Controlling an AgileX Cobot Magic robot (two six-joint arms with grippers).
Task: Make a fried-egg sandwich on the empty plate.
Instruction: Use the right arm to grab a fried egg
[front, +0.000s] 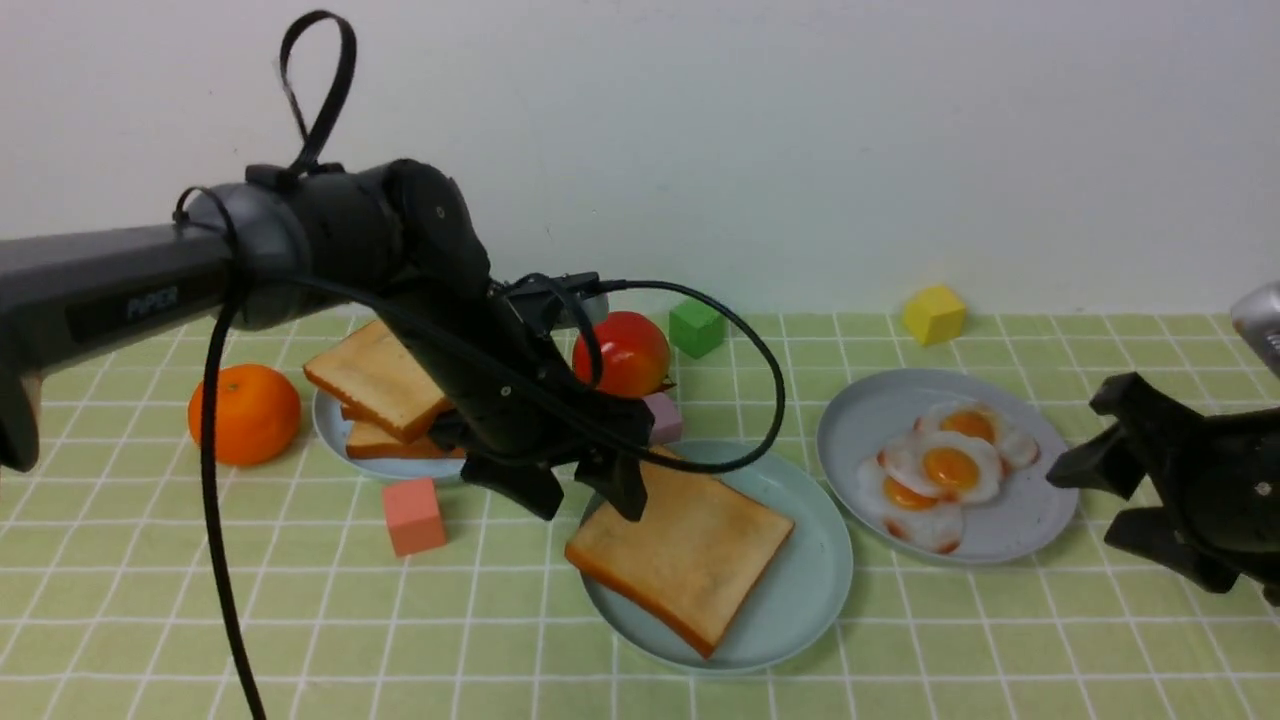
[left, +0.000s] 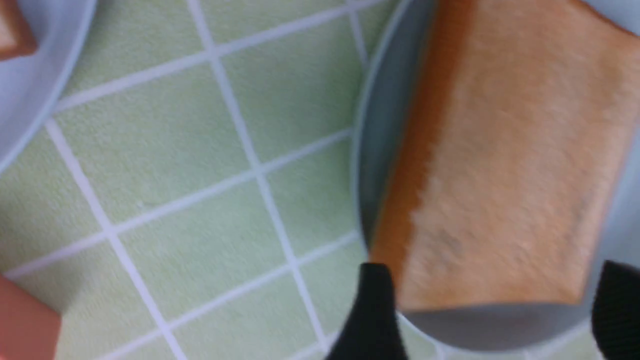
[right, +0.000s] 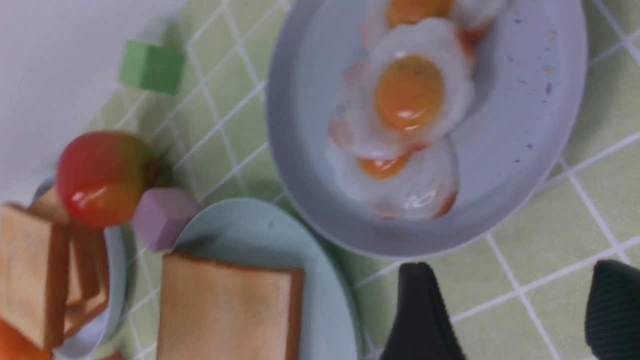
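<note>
Left arm is out over the middle of the table, and its left gripper (front: 588, 503) hangs just above the left corner of the toast slice (front: 690, 555). The jaws are spread wide. In the left wrist view the two fingers (left: 372, 310) flank the near end of the toast, and nothing is clamped between them. Whether they brush it, I cannot tell, as that picture is blurred.

The toast lies flat on the mint-green plate (front: 810, 600), one corner poking out over the rim on the robot's left. No egg on it yet.

Over on the right, the right gripper (front: 1085, 505) hovers just beside the grey-blue plate (front: 1040, 500), jaws apart and empty. On that plate sit three eggs in an overlapping heap. One fried egg (front: 945, 465) lies on top, in the middle of the pile, and the other two peek out from under it.

Behind the left arm, more toast (front: 375, 380) is stacked on the small light-blue plate (front: 340, 435). An orange (front: 245, 413) sits to its left, a tomato (front: 620, 353) to its right, and a pink block (front: 413, 515) in front.
</note>
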